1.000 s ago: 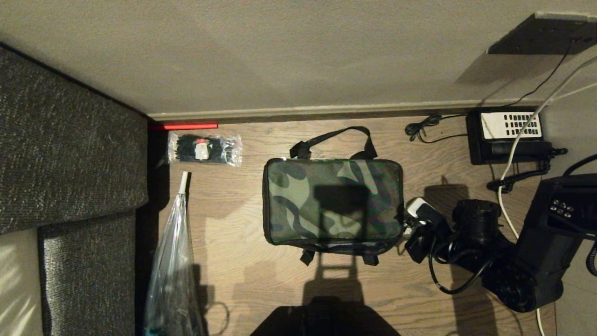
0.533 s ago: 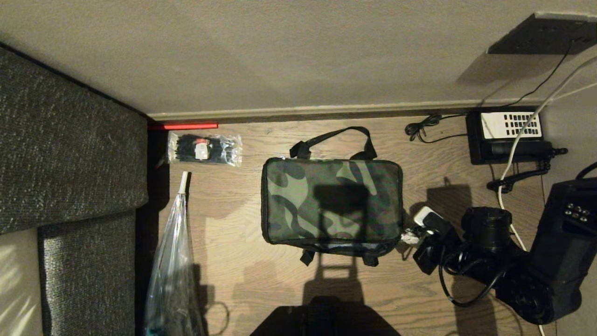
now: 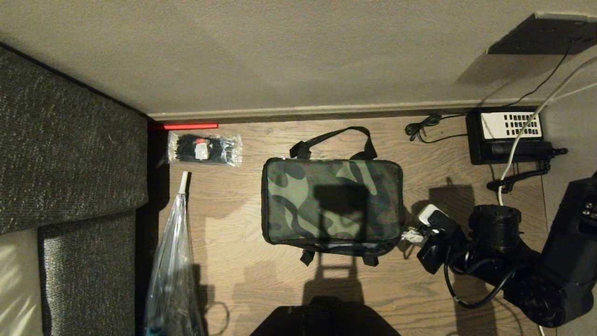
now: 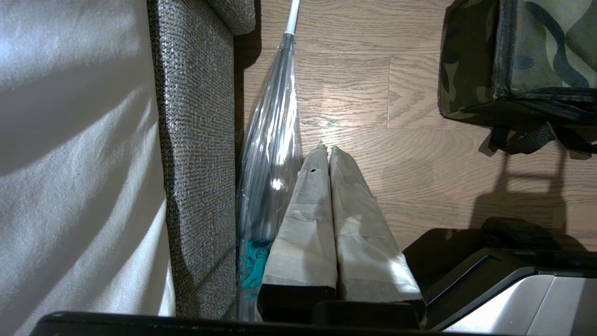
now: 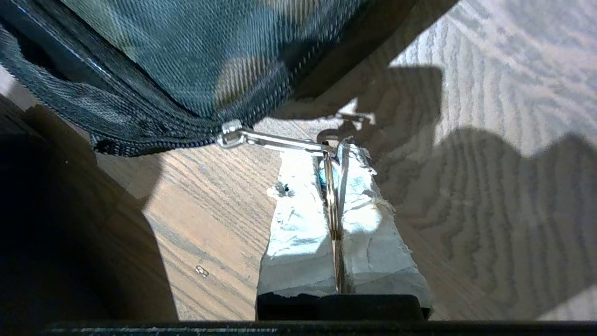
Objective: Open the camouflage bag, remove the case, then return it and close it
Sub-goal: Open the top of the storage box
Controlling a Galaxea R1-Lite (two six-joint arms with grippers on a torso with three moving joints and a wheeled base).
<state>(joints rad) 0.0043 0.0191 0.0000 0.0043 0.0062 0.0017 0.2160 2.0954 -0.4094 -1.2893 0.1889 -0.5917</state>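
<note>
The camouflage bag [image 3: 331, 205] lies flat and closed on the wooden floor, its black handles spread at the far and near sides. My right gripper [image 3: 413, 237] is at the bag's near right corner, shut on the metal ring [image 5: 332, 196] of the zipper pull [image 5: 275, 141]. The pull is stretched taut from the slider on the bag's [image 5: 210, 56] zipper line. The case is hidden. My left gripper [image 4: 325, 149] hangs parked and shut with nothing in it, to the left of the bag [image 4: 536, 51].
A clear packet of black ties [image 3: 205, 149] lies at the far left by the baseboard. A folded clear umbrella [image 3: 172, 261] leans along the grey sofa [image 3: 70, 140]. At the far right stands a black desk phone [image 3: 508, 135] with its cables.
My right arm has drawn toward the near right with the zipper ring still held. The bag has barely shifted. The left arm has kept still.
</note>
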